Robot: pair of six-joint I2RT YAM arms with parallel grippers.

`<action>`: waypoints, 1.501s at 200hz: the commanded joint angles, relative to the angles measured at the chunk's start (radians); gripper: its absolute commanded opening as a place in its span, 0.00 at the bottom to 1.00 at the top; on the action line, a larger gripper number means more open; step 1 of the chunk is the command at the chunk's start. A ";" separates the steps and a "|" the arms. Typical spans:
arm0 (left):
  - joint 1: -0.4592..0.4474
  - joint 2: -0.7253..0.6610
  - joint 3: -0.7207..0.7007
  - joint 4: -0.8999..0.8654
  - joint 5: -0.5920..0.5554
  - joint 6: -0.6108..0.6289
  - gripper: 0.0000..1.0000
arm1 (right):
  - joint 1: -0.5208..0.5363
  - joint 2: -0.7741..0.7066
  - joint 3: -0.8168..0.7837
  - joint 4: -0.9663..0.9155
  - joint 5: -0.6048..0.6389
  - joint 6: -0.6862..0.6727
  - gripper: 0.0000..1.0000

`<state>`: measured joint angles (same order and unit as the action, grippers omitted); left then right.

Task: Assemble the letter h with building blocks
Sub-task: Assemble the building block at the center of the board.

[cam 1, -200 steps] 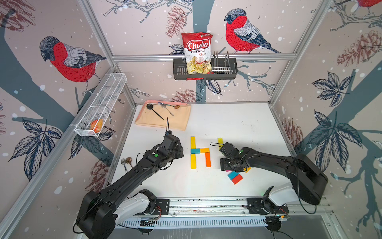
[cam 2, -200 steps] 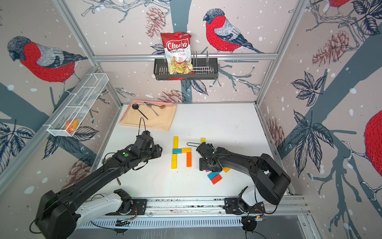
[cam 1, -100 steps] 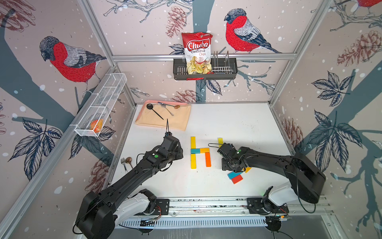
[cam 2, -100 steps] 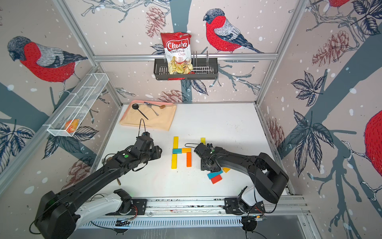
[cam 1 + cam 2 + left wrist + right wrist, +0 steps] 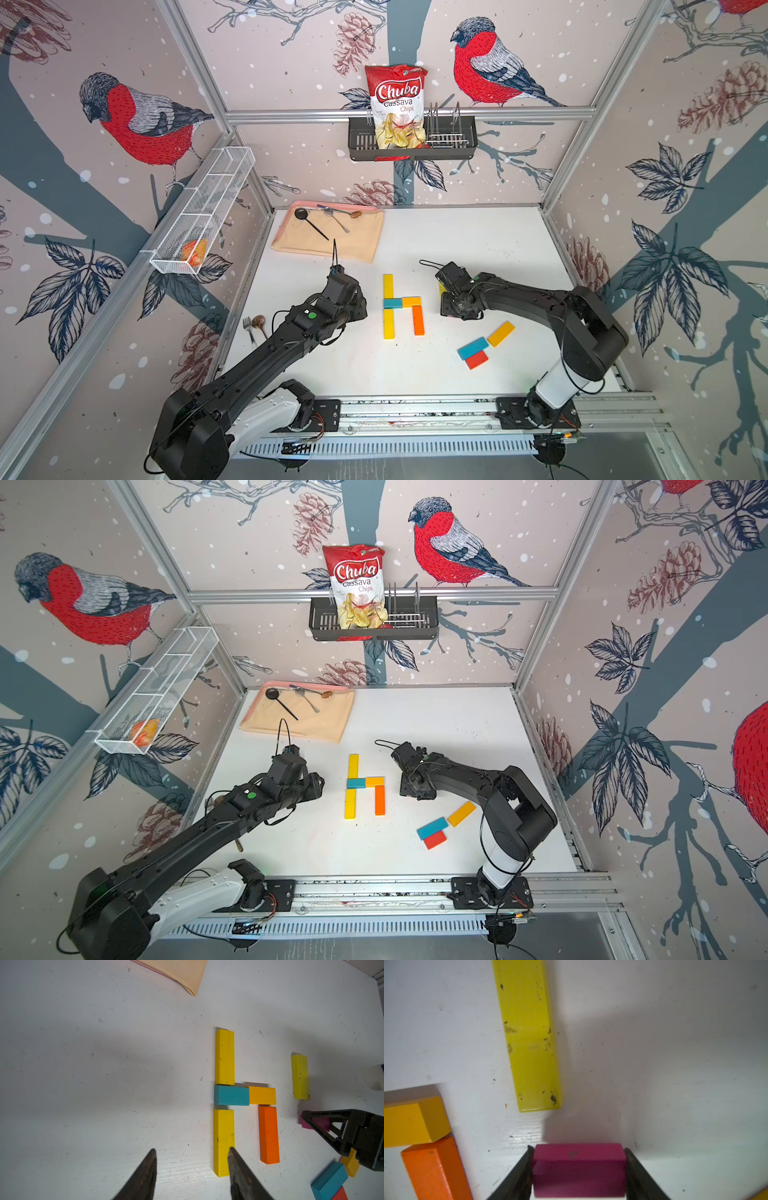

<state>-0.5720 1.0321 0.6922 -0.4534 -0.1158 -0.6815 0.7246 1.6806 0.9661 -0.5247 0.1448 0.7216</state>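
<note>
1. Lying flat on the white desk (image 5: 478, 249), five building blocks (image 5: 411, 301) form a lowercase h between the two arms. The upper yellow block (image 5: 224, 1056) and lower yellow block (image 5: 223, 1136) run lengthwise front to back in one line as the stem.
2. The teal block (image 5: 231, 1095) lies crosswise, its left end filling the gap between the two yellows. The amber block (image 5: 262, 1095) continues it end to end, touching.
3. The orange block (image 5: 268, 1134) lies parallel to the stem, its far end against the amber block's right part.
4. A lime-yellow block (image 5: 529, 1039) lies right of the letter, apart from it and parallel to the stem.
5. The right gripper (image 5: 579, 1149) is clamped on a magenta block (image 5: 579, 1178), with a jaw against each of two opposite faces. Which way that block's long axis runs I cannot tell.
6. The left gripper (image 5: 192, 1149) hovers left of the stem, its jaws moderately apart with nothing between them.
7. Near the right arm, a spare teal block (image 5: 473, 348) and a red block (image 5: 476, 360) touch side by side. A spare amber block (image 5: 500, 333) lies just beyond them, and all three are slanted.
8. A black basket (image 5: 453, 141) on the back wall holds a chips bag (image 5: 397, 106). A white mesh rack (image 5: 208, 199) on the left wall holds an orange-yellow item (image 5: 194, 251) in its nearest compartment.
9. The planks are matte and differ in length. The lime and yellow ones carry dark scuffs.
</note>
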 commanded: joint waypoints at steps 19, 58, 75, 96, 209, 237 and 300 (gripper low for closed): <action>0.003 0.010 0.004 0.025 -0.010 -0.003 0.54 | 0.001 0.048 0.045 -0.013 0.009 -0.020 0.50; 0.003 0.002 0.007 0.020 -0.013 -0.001 0.54 | 0.000 0.094 0.086 -0.037 0.035 -0.040 0.50; 0.003 0.000 0.006 0.015 -0.015 -0.002 0.54 | 0.001 0.105 0.086 -0.035 0.036 -0.046 0.50; 0.003 0.000 0.007 0.016 -0.013 -0.001 0.54 | 0.001 0.112 0.089 -0.039 0.044 -0.048 0.50; 0.002 0.020 0.026 0.015 -0.004 -0.001 0.54 | 0.002 0.110 0.096 -0.060 0.068 -0.059 0.71; 0.003 0.025 0.029 0.018 -0.005 0.001 0.54 | -0.001 0.103 0.091 -0.063 0.073 -0.059 0.72; 0.003 0.033 0.031 0.019 -0.004 0.003 0.54 | -0.012 0.110 0.089 -0.056 0.077 -0.065 0.71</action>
<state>-0.5713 1.0622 0.7170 -0.4530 -0.1143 -0.6819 0.7174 1.7866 1.0599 -0.5362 0.1921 0.6750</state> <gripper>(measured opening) 0.541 0.706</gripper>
